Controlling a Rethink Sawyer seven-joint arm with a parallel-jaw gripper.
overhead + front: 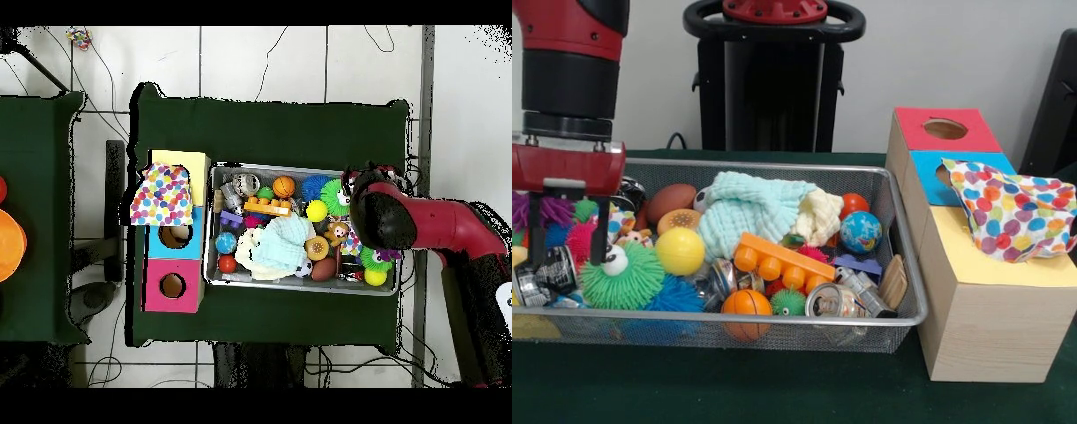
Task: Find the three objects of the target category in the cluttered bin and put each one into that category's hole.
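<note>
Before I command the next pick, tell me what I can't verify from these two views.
- Yellow box's hole: the polka-dot cloth lies over the box top in both views, so whether any of it has gone in is hidden.
- End effector: the overhead view hides its fingertips; in the front view it appears open over the bin's end.
- Further cloths: beneath the mint cloth and cream cloth, toys cover the bin's lower layers.

- A table (pixel 715 393) draped in dark green cloth is seen.
- The wire bin (pixel 777 329) is set on it.
- Three panelled wooden boxes (pixel 971 322) are placed just beside.
</note>
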